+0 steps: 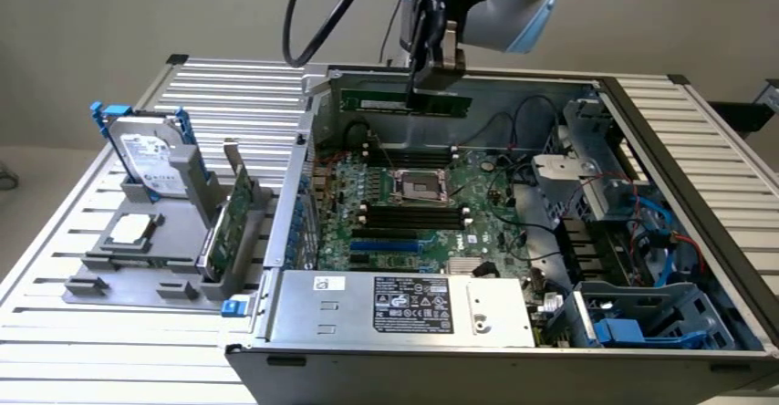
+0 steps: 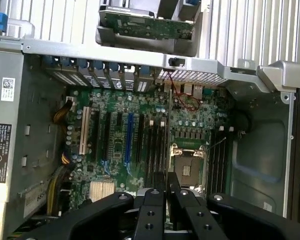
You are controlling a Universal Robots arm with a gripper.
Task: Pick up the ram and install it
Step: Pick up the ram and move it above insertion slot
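Pick-up done: ram is clamped in tool | held over open case, 12 o'clock of socket | seating judged outstanding

My gripper looks like matt black metal; the ram is plain green circuit board; the case is dull bare grey sheet metal; the table is ribbed pale metal, satin-ish; the holder is matt grey plastic.
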